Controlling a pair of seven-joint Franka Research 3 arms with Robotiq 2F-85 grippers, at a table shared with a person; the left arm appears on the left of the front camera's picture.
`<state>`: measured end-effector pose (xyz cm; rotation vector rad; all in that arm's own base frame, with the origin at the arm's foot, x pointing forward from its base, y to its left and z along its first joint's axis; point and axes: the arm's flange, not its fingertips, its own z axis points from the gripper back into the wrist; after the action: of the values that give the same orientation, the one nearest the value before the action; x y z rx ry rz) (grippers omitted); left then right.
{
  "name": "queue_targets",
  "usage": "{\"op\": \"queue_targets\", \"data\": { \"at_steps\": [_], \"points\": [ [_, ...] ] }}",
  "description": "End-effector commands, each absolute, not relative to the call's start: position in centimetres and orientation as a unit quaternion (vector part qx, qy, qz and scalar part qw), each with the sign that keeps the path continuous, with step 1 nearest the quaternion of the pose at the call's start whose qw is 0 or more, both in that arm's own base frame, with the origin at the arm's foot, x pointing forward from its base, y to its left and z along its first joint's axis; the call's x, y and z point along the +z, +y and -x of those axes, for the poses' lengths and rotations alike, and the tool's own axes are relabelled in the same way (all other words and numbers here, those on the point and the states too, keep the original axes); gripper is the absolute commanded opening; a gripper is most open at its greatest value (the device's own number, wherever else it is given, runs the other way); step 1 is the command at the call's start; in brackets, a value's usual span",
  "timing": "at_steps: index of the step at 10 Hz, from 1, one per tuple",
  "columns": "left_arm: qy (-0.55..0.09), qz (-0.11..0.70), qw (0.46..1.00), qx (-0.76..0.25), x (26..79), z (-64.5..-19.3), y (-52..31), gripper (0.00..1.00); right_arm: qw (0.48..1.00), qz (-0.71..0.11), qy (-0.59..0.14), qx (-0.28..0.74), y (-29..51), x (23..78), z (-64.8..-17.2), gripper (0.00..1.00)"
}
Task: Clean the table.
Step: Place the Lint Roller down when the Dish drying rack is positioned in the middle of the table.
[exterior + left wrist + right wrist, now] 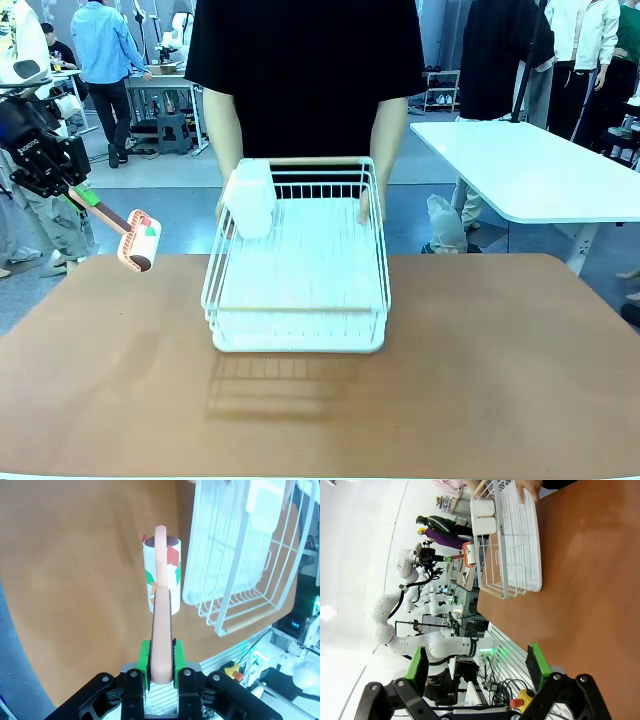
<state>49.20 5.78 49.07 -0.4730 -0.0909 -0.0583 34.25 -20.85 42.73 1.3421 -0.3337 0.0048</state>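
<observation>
The left gripper [161, 672] clamps its green pads on the pale pink handle of a patterned lint roller [161, 577], whose light, tacky drum hangs beyond the fingertips above the smooth reddish-brown table [480, 370]. The handle looks stiff, so the low grip likely suits rolling. The right gripper [477, 662] stands wide and empty over the table's near edge, a white wire rack [297, 270] far beyond its fingers.

Table [480, 370]: matte reddish-brown top with a thin pale edge. Wire rack [300, 262]: white, with 2 pale wood-coloured bars, along its far and near rims. Lint roller [161, 580]: pale pink handle; white roll patterned with red, green and orange patches; dark end cap. Left gripper [161, 672]: black body, green pads. Right gripper [477, 665]: black, 2 green pads. Person's shirt [305, 60]: black.
</observation>
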Motion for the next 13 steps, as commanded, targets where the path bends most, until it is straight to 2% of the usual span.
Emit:
{"op": "queue_targets", "data": {
  "at_steps": [1,13],
  "points": [
    [-0.042,0.236,0.97,-0.033,49.5,-49.31,5.99,0.22,0.769,-0.619,-0.157,0.006,-20.85,43.05,-34.17,1.0],
    [-0.042,0.236,0.97,-0.033,49.5,-49.31,5.99,0.22,0.769,-0.619,-0.157,0.006,-20.85,43.05,-34.17,1.0]
  ]
}}
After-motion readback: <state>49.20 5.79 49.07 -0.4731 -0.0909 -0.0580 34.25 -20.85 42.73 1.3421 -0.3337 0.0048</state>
